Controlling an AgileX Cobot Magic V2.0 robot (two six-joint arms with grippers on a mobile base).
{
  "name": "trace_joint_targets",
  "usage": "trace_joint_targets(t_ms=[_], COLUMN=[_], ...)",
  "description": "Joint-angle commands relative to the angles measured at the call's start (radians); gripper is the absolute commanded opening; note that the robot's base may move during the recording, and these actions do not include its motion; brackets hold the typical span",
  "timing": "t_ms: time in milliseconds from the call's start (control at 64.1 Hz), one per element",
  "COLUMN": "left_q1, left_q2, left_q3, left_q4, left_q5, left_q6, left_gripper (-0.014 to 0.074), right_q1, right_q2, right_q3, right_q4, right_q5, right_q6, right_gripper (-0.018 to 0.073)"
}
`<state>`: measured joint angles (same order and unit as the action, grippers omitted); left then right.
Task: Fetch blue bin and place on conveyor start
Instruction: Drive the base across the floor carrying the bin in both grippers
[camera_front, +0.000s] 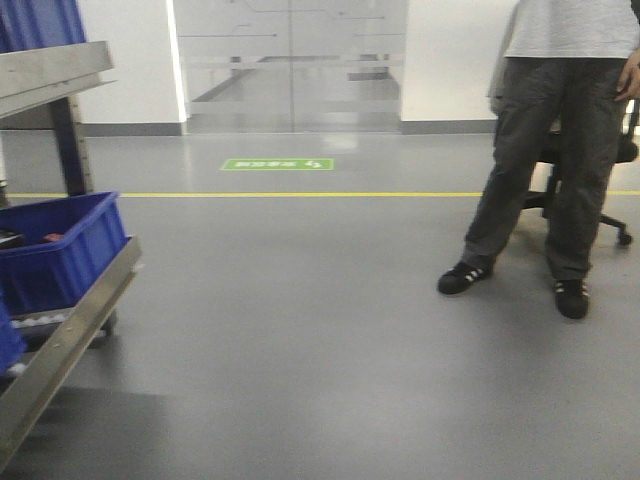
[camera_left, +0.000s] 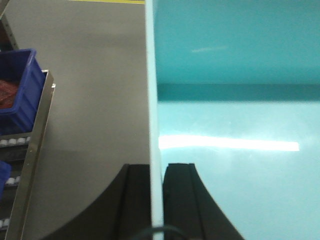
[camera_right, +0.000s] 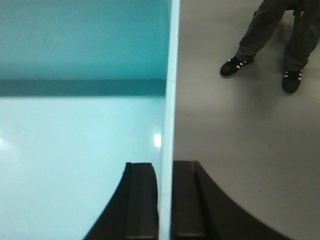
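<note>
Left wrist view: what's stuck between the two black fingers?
The blue bin's thin pale wall, between the left gripper's fingers in the left wrist view.

The left hand (camera_left: 156, 172) and the right hand (camera_right: 164, 170) each pinch one wall of the blue bin (camera_left: 240, 170).

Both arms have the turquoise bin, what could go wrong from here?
The left gripper and right gripper each pinch a thin wall of the blue bin; it could slip or flex. A person stands ahead right, and the rack of dark blue crates is close left; driving could clip either.
</note>
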<state>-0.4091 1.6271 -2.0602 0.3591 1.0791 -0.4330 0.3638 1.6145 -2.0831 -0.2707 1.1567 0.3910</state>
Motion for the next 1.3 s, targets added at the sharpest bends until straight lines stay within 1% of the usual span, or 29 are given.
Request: trace_joint_targets(t_ms=[0,1280], left_q1=[-0.005,-0.005], left_q2=[-0.015,-0.015], left_q3=[-0.008,-0.008], left_q4=[0.021,0.021], left_q5=[-0.036,-0.056], left_q6=[0.011,0.011], left_gripper=[-0.0111,-0.0111], right_q1=[0.000,0.000], right_q2=[-0.015,-0.015], right_q3=[-0.012,-0.012], right_q4=[-0.015,-0.015], right_q5=[-0.037,-0.039], right_q6=[-0.009,-0.009], right_gripper=[-0.0162,-0.0162])
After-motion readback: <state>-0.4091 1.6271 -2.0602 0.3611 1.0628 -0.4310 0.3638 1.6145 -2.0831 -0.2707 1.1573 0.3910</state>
